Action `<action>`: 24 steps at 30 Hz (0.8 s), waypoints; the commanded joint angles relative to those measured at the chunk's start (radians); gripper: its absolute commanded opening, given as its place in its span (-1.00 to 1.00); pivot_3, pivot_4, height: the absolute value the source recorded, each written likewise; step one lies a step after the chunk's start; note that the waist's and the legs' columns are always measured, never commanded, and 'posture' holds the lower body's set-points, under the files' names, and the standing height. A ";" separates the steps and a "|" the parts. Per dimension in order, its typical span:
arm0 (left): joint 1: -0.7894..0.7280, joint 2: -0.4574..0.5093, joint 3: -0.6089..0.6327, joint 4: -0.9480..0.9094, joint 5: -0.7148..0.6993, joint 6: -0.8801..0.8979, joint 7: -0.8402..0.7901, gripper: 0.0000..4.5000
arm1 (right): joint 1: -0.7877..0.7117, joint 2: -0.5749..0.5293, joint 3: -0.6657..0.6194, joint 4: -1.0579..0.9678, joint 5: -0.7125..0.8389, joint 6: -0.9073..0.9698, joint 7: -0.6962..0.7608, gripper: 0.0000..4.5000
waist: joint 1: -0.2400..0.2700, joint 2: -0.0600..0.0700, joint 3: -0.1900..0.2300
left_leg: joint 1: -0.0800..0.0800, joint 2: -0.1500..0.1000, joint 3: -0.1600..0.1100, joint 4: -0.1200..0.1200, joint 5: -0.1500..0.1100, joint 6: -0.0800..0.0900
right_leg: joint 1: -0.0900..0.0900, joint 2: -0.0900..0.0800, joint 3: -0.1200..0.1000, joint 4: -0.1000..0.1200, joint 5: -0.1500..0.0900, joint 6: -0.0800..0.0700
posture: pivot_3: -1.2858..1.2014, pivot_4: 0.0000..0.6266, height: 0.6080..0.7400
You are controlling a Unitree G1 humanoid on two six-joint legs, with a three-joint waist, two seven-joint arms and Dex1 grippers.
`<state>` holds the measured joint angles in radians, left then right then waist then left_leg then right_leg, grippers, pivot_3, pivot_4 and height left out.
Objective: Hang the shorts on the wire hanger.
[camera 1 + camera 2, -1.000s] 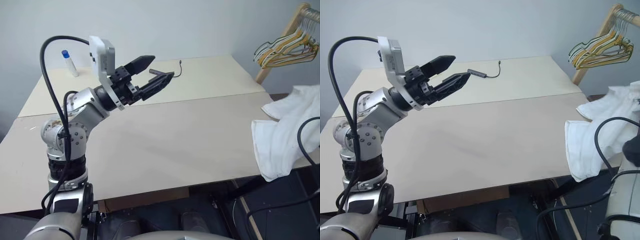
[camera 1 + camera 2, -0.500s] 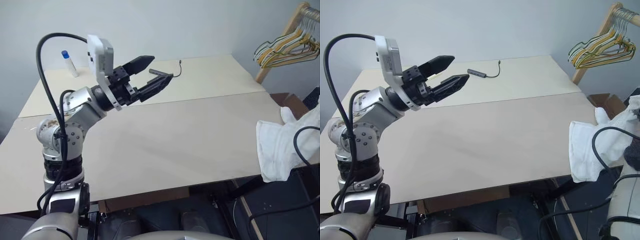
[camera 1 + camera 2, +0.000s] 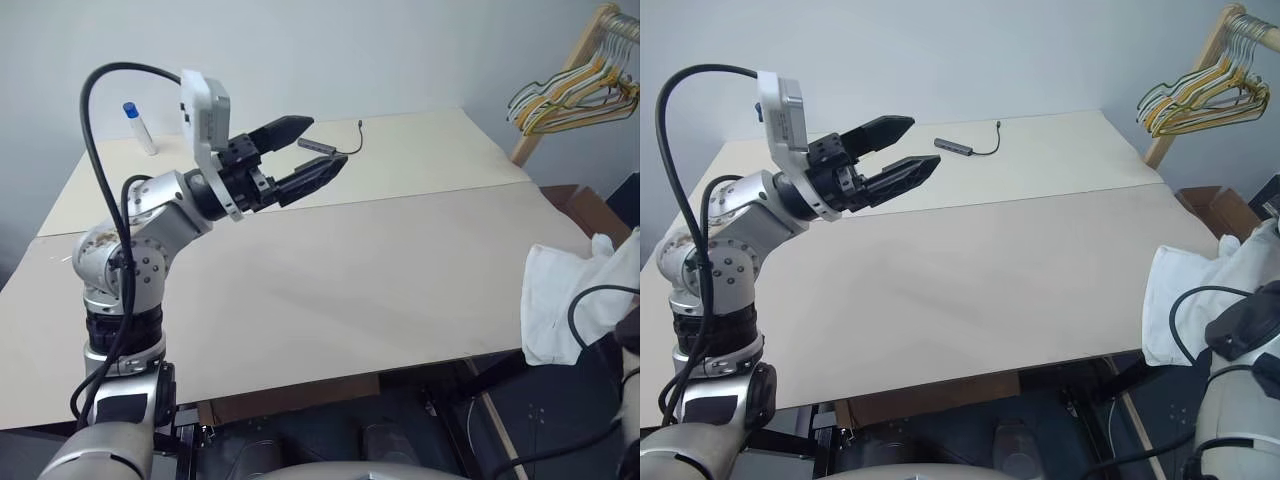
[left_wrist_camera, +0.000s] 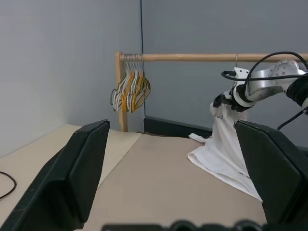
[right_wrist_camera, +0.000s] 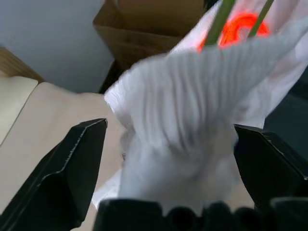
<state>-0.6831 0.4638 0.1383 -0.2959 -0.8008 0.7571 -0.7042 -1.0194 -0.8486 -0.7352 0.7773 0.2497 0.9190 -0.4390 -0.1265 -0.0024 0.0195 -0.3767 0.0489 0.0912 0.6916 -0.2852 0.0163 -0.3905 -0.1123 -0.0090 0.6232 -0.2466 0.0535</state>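
Note:
The white shorts [image 3: 558, 300] droop over the table's right edge, their upper part lifted toward the wooden rail [image 4: 207, 57]. In the right wrist view the gathered waistband [image 5: 192, 91] bunches between the wide-apart fingers [image 5: 86, 168] of my right gripper [image 5: 168, 126], loose and not pinched, with a red-orange patch [image 5: 240, 26] behind. Two thin wires of the wire hanger [image 5: 219, 19] cross that patch, and its hook [image 4: 236, 60] sits on the rail. My left gripper [image 3: 325, 140] hovers open and empty above the table's far left part.
A bunch of yellow and white hangers [image 3: 570, 95] hangs on the wooden rack at the far right. A cardboard box [image 3: 1215, 205] stands on the floor beside the table [image 3: 350, 270]. A small adapter with a cable [image 3: 955, 147] and a blue-capped bottle [image 3: 138, 125] lie at the back.
My right gripper has opened. The shorts have slid off toward the table's right edge, leaving much less cloth on the top. The left arm has stayed where it was.

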 commanded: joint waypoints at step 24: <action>0.083 0.075 -0.014 -0.024 0.078 -0.096 -0.053 1.00 | 0.531 0.176 0.449 -0.981 0.064 -0.658 0.612 0.97 | -0.039 -0.002 0.001 | 0.010 -0.002 -0.004 -0.007 0.000 0.000 | 0.006 0.003 0.013 0.002 0.000 0.001 | -0.02 -1.00 1.00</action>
<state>-0.6115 0.5137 0.1197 -0.2956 -0.7488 0.6899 -0.7422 -0.4882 -0.6630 -0.3242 -0.1471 0.1868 0.2249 -0.0052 -0.1659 -0.0043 0.0205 -0.3634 0.0475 0.0867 0.6834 -0.2853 0.0164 -0.3841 -0.1085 0.0042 0.6255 -0.2468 0.0546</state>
